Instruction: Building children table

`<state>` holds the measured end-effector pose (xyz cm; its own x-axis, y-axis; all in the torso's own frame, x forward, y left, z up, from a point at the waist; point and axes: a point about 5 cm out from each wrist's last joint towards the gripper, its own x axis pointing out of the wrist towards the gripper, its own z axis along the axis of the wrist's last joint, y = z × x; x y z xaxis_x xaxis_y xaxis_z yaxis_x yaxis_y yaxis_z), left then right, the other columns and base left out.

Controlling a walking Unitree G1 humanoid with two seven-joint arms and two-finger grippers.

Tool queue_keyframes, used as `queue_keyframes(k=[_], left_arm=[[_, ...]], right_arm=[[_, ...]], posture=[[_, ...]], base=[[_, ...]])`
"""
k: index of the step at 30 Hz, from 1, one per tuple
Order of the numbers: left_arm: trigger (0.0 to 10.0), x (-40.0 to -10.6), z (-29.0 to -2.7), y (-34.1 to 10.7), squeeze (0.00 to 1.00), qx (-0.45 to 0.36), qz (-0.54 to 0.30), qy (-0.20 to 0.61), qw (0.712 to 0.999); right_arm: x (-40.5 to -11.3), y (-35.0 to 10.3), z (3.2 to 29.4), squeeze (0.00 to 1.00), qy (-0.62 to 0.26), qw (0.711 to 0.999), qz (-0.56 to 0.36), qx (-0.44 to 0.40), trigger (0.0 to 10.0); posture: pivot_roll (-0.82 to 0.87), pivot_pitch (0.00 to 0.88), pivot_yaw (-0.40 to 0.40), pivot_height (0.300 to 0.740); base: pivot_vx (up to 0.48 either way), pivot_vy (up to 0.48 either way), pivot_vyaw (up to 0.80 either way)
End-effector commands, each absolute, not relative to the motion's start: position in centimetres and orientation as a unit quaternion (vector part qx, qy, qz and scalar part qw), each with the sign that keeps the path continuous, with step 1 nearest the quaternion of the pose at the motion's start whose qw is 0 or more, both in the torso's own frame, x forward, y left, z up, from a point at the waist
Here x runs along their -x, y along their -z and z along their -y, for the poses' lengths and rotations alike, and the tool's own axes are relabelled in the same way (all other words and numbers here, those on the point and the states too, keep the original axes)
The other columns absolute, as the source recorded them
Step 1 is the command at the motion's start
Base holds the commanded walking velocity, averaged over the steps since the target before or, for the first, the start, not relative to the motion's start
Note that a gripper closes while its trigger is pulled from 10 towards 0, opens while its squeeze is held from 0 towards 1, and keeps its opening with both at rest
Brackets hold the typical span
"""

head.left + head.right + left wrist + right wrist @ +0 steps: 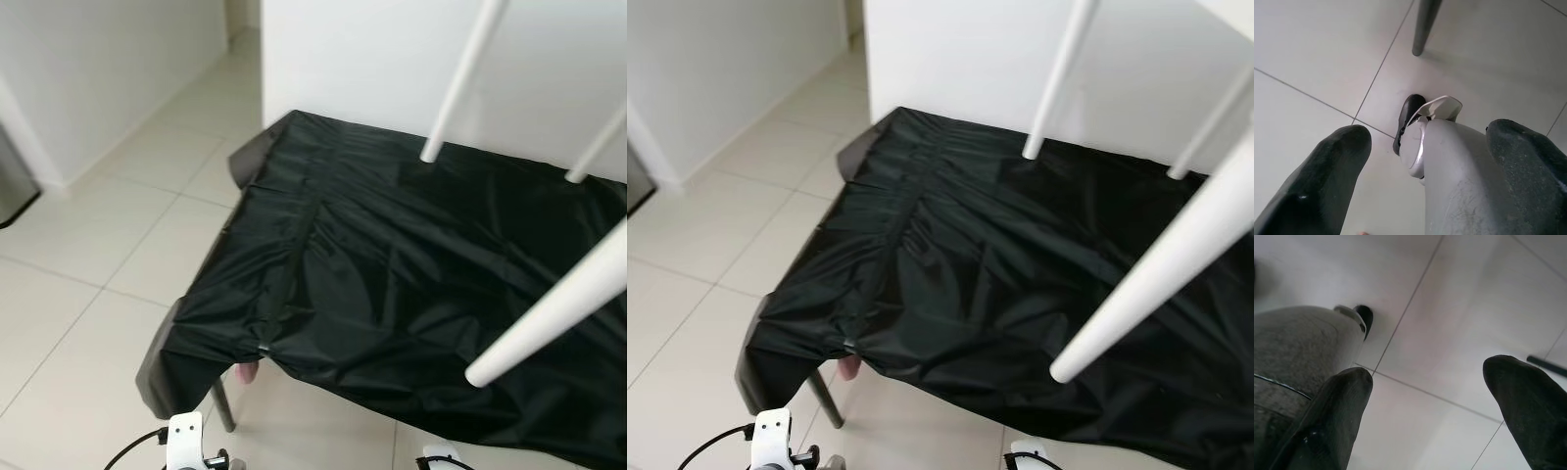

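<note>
Pale tiled floor [88, 294] spreads all around me, with a white wall [372, 59] beyond. Before me stands a low surface draped in a crumpled black cloth [392, 264], one grey leg [223, 403] showing under its near corner. The children's table is upright at my upper right, three of its white legs [554, 313] pointing down over the cloth. Both my arms hang low: my left gripper [1425, 147] is spread wide above my own leg and foot, my right gripper [1425, 396] equally wide over bare tile, each holding nothing
</note>
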<state>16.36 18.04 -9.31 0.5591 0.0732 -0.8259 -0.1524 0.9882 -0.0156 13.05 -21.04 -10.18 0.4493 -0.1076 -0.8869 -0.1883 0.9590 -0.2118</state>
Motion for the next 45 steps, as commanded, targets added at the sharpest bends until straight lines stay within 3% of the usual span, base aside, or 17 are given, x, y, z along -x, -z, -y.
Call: queue_keyframes(k=[1, 15, 21, 45], left_arm=[[10.0, -15.44, -17.84, 9.73, 0.0, 0.046, -0.482, -0.065, 0.873], [10.0, -15.49, -17.76, 9.73, 0.0, 0.048, -0.481, -0.065, 0.873], [10.0, -15.48, -17.74, 9.73, 0.0, 0.044, -0.481, -0.063, 0.874], [10.0, -15.88, -17.59, 9.56, 0.0, 0.026, -0.475, -0.046, 0.878]], right_arm=[[-12.73, 10.31, 20.97, 0.0, -0.025, 0.836, -0.531, 0.138, 10.0], [-12.78, 10.3, 20.89, 0.0, -0.028, 0.835, -0.53, 0.141, 10.0], [-12.72, 10.33, 20.88, 0.0, -0.03, 0.835, -0.531, 0.144, 10.0], [-12.41, 10.38, 21.12, 0.0, -0.017, 0.835, -0.534, 0.133, 10.0]], posture=[[0.06, 0.0, -0.09, 0.74], [0.06, 0.0, -0.093, 0.74], [0.06, 0.0, -0.094, 0.74], [0.06, 0.0, -0.089, 0.74]], base=[[0.0, 0.48, 0.8], [0.0, 0.472, 0.8], [0.0, 0.0, 0.8], [0.0, 0.0, 0.0]])
